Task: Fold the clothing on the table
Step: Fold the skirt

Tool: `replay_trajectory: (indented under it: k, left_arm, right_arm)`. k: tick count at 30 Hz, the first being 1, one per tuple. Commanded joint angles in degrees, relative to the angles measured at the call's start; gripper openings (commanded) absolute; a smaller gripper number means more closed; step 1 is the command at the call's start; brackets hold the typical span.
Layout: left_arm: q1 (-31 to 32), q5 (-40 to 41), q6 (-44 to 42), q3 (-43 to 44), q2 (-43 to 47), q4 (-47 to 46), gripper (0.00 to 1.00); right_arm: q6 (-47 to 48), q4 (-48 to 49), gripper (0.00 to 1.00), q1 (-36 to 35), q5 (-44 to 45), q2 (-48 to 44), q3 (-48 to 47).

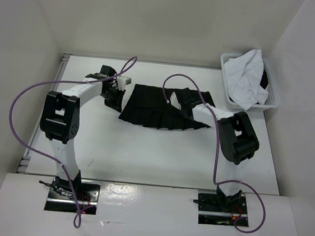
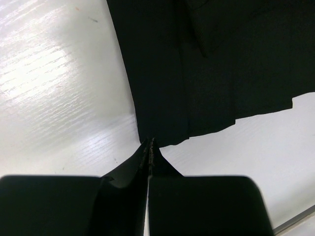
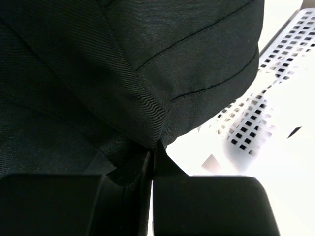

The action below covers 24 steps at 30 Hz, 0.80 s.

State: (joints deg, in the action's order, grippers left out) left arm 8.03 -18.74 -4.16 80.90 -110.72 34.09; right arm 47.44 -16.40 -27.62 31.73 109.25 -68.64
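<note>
Left hand (image 2: 149,147) pinches the skirt's (image 1: 147,108) left corner, right hand (image 3: 153,147) its right edge (both shut tight). Skirt lies near the desk's (image 1: 142,156) far edge; open both hands and let go of it, pleats flat.

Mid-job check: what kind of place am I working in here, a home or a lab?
Likely a lab test cell, not a home: plain white wall panels box in a white table, where a black skirt lies, and a plastic basket holds a white garment.
</note>
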Motion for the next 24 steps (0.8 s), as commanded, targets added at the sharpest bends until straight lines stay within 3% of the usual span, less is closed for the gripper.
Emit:
replay_trajectory:
  k: [1,4,5,6,7,8,11,13,16,20,24]
  left_arm:
    - [0.0,-0.1,-0.2,-1.4,3.1,-1.3,0.0]
    - [-0.6,0.5,-0.2,-2.1,3.6,-1.8,0.0]
    - [-0.6,0.5,-0.2,-2.8,3.6,-1.8,0.0]
    - [-1.3,0.5,-0.2,-2.8,4.1,-2.4,0.07]
    - [-1.3,1.2,0.3,-3.5,4.1,-3.2,0.35]
    - [-1.8,2.0,0.3,-4.3,4.6,-3.2,0.49]
    - [-2.9,6.5,2.5,-6.0,7.2,-5.7,0.83]
    - [-4.7,8.7,3.4,-9.3,10.7,-7.8,0.93]
    - [-7.6,11.4,4.7,-13.5,15.2,-10.1,0.98]
    - [-9.7,12.0,5.3,-16.4,16.5,-11.5,0.99]
    - [-11.1,12.0,5.3,-16.9,17.0,-11.5,0.99]
  right_arm:
    - [-1.2,-1.8,0.0,-0.3,-0.5,-3.4,1.5]
    - [-0.7,-1.8,0.0,-0.3,-0.5,-4.0,2.5]
    - [-0.7,-0.9,0.13,-0.3,0.0,-4.0,3.3]
    - [-0.7,0.2,0.26,-0.3,0.0,-4.0,3.9]
    - [-1.3,0.2,0.41,0.2,0.0,-4.0,4.0]
    - [-2.0,1.1,0.67,0.2,0.0,-4.0,4.0]
    - [-12.0,-0.5,0.88,2.2,-3.8,-5.5,0.1]
    - [-16.8,-1.8,0.91,4.9,-8.1,-6.9,-1.1]
    - [-24.7,-1.8,0.91,9.0,-11.2,-9.2,-1.1]
    - [-31.2,-2.8,0.92,12.8,-16.9,-10.6,-0.6]
    - [-31.0,-3.4,0.94,12.8,-16.9,-11.2,0.5]
